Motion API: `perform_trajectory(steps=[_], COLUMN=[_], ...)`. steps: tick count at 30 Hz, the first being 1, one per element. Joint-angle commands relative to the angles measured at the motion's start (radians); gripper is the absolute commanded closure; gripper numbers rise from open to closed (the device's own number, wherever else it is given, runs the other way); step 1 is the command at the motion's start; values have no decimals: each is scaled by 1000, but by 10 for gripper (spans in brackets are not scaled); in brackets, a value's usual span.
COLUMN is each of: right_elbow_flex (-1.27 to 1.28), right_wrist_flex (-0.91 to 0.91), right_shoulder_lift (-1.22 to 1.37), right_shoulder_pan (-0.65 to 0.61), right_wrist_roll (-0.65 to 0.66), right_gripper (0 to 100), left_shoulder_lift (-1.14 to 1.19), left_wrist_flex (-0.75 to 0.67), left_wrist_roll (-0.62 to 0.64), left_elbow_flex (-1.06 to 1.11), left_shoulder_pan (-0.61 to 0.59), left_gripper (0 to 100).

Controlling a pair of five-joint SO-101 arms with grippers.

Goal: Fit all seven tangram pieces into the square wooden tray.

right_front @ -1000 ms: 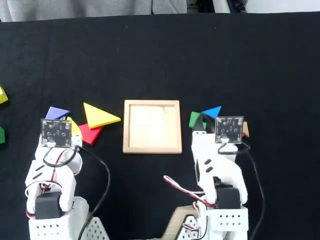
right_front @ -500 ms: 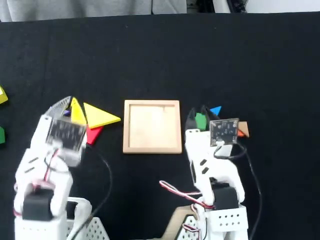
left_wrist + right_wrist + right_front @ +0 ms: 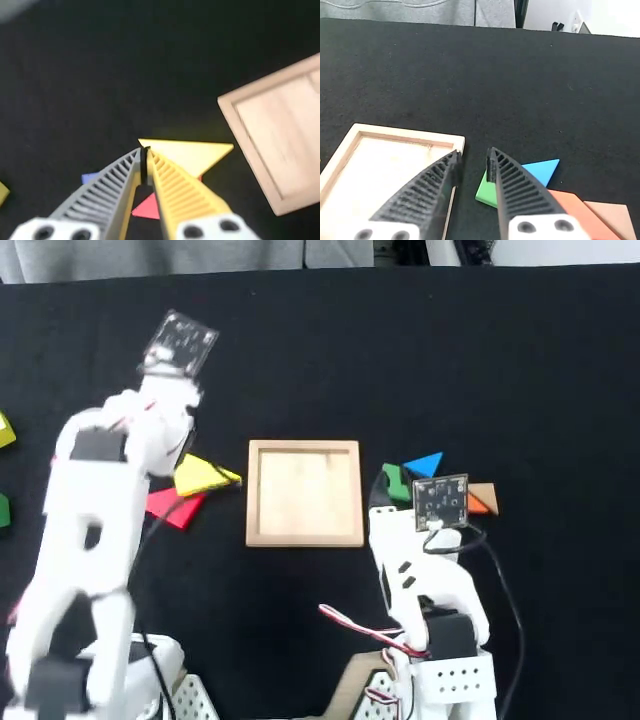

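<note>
The square wooden tray lies mid-table with nothing in it. To its left are a yellow triangle and a red piece. My left arm reaches over them. In the left wrist view my left gripper is shut with nothing in it, its tips at the corner of the yellow triangle; the red piece and a blue piece lie under it. My right gripper is open a little above the gap between the tray and a green piece.
Right of the tray a blue triangle and orange pieces lie beside the green piece. A yellow piece and a green one sit at the table's left edge. A black cloth covers the table.
My left arm has stretched away from its base, out over the yellow triangle. My right arm has shifted slightly toward the tray.
</note>
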Motion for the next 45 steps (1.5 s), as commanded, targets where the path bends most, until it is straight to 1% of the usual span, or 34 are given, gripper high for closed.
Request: perform_trajectory(steps=[1, 2, 4, 6, 8, 13, 15, 21, 32, 38, 45], right_elbow_flex=[-4, -4, -4, -4, -4, -4, -4, -4, -4, -4, -4], right_wrist_flex=[8, 12, 28, 32, 34, 34, 34, 35, 35, 35, 35], right_shoulder_lift=[-81, -81, -81, -81, -81, -81, -81, -81, -79, -79, -79], right_shoulder_pan=[-14, -14, -14, -14, -14, -14, -14, -15, -15, -15, -15], right_wrist_roll=[11, 11, 11, 11, 11, 11, 11, 11, 11, 11, 11], right_gripper=[900, 900, 900, 900, 900, 900, 900, 900, 900, 900, 900], left_shoulder_lift=[176, 222, 311, 396, 479, 663, 721, 821, 898, 941, 936], left_wrist_flex=[63, 72, 69, 40, 6, -75, -86, -78, -86, -75, 58], left_wrist_roll=[-5, -2, 49, 97, 114, 115, 115, 115, 103, -69, -189], left_elbow_flex=[-179, -208, -257, -297, -337, -424, -461, -564, -575, -562, -598], left_shoulder_pan=[7, 8, 7, -5, -13, -42, -53, -87, -87, -96, -156], left_gripper=[966, 966, 966, 966, 964, 868, 855, 866, 866, 866, 866])
